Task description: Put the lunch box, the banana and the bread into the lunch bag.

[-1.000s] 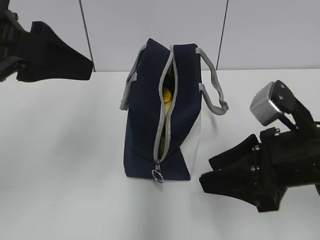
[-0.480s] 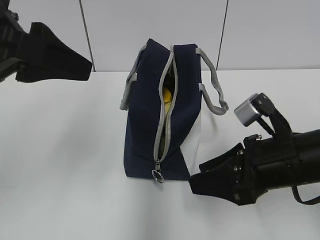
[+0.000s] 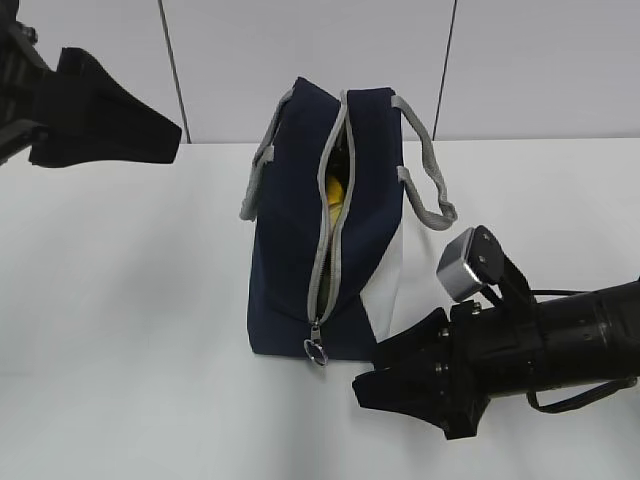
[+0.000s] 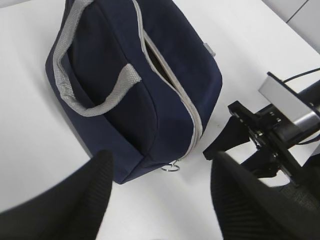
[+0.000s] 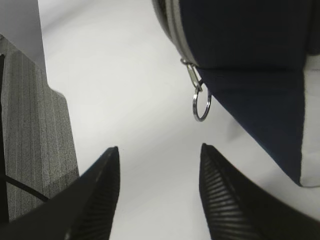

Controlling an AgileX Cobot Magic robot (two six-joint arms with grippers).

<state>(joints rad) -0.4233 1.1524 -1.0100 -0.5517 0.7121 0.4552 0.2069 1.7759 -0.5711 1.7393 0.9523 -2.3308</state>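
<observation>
White tabletop [image 3: 120, 300] is seen under everything. Lunch bag [image 3: 325, 230] stands upright mid-tabletop, zipper part open, something yellow glimpsed inside, identity not clear. Right claw [image 3: 365, 380] is held open, empty, low by the bag's front corner, near the ring pull [image 5: 201, 106]. Left claw [image 3: 175, 130] is raised left of the bag, open, empty.
</observation>
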